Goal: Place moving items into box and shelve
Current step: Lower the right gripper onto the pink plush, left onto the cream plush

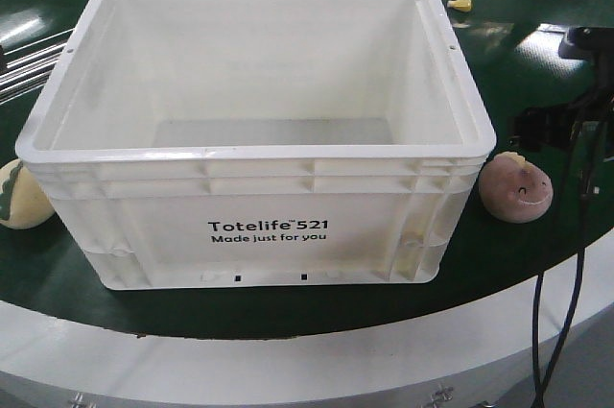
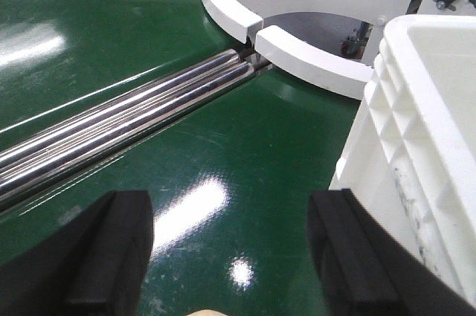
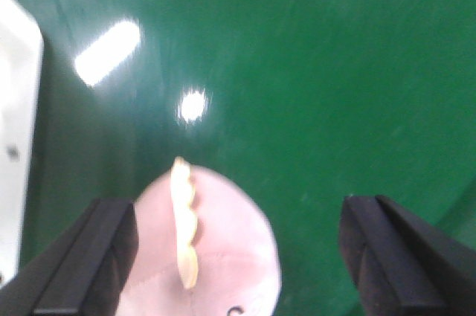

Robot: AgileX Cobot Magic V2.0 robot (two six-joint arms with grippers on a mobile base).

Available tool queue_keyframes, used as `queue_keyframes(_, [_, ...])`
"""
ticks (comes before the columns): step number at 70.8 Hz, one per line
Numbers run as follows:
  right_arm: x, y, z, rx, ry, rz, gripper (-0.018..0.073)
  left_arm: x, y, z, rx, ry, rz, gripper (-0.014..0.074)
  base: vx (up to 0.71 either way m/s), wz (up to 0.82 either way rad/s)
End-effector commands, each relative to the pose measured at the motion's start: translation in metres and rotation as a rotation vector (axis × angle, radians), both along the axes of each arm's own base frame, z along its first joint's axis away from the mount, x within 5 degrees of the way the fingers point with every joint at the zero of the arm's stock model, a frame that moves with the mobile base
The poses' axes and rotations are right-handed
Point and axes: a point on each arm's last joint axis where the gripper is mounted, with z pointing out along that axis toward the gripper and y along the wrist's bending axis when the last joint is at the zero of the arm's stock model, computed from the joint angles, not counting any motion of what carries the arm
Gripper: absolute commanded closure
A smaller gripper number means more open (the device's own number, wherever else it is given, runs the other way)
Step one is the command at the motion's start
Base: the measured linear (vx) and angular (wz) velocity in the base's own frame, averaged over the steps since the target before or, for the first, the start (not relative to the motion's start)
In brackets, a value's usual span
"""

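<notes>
From the front view I get only part of the yellow toy point(image 1: 19, 195). The left edge of the picture cuts it off, leaving a pale rounded side with a green spiky stripe. It lies on the green bench point(image 1: 508, 269) just beside the crate's left wall. At the right edge there is some dark hardware point(image 1: 561, 120) and a hanging cable point(image 1: 574, 264), and the hardware is my right claw.

The right wrist view is blurred. The pink toy point(image 3: 223, 256) is cut off by the bottom edge, so its face hardly shows, only the wavy yellow crest point(image 3: 184, 219). In the front view the pink toy sits on the bench near the crate's right front corner, smiling face toward me.

The crate point(image 1: 259, 154) is white with a ribbed rim and black print reading "Totelife 521 Made just for you". It stands open and upright mid-bench, and I see nothing inside it.

The right claw point(image 3: 238, 249) has its fingers spread wide apart, with the pink toy low between them; I cannot tell whether it touches either finger. The left claw point(image 2: 230, 253) is also spread apart over bare bench, beside the crate's ribbed wall. This view also shows the steel rollers point(image 2: 126, 130) and the white ring point(image 2: 297, 44). A pale sliver at its bottom edge is too small to name.
</notes>
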Motion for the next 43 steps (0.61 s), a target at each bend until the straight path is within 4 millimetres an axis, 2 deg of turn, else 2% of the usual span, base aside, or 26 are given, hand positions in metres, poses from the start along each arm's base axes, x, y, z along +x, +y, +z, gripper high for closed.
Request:
queue_keyframes(1, [0.008, 0.002, 0.012, 0.004, -0.064, 0.028, -0.0032, 0.001, 0.002, 0.024, 0.005, -0.132, 0.021, 0.0037, 0.00, 0.00])
queue_keyframes(11, [0.011, 0.006, 0.001, 0.031, -0.021, 0.062, -0.0030, 0.001, 0.002, 0.024, 0.005, -0.132, 0.021, 0.0037, 0.00, 0.00])
queue_keyframes(31, [0.011, 0.008, -0.001, 0.048, -0.008, 0.074, 0.0006, 0.001, 0.002, 0.024, 0.005, -0.131, 0.021, 0.0037, 0.00, 0.00])
queue_keyframes(43, [0.013, 0.008, -0.015, 0.050, 0.061, 0.079, 0.0027, 0.001, 0.002, 0.024, 0.005, -0.129, 0.021, 0.0037, 0.00, 0.00])
